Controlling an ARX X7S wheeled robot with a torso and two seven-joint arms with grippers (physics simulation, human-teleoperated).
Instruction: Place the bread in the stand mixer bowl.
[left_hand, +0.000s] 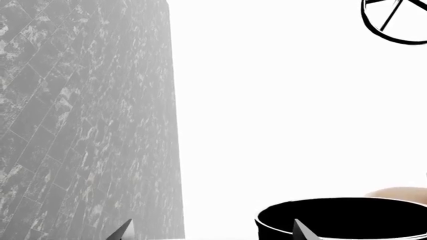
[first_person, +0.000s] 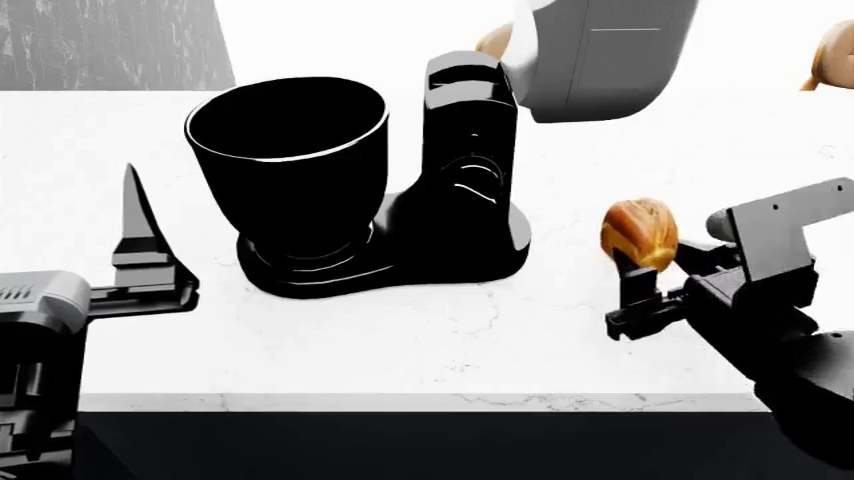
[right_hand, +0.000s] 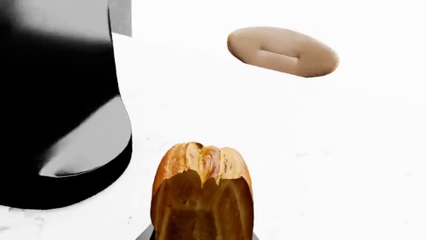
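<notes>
On a white marble counter (first_person: 441, 350), a black stand mixer (first_person: 461, 210) holds the stand mixer bowl (first_person: 287, 160) at its left, and the bowl looks empty, so the placing is not yet done. To the mixer's right, the right gripper (first_person: 647, 275) is closed around the bread (first_person: 639, 233), apparently raised off the counter, well apart from the bowl. The left gripper (first_person: 140, 245) hangs open and empty beside the bowl; carrying and releasing remain.

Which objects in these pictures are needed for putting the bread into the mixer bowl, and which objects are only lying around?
Needed:
- bread, gripped in the right end effector
- stand mixer bowl, black, sitting on the mixer base

Only lying around:
- pale tan stool seat beyond the counter's far edge
- stand mixer's grey head, tilted up
- left end effector, holding nothing
</notes>
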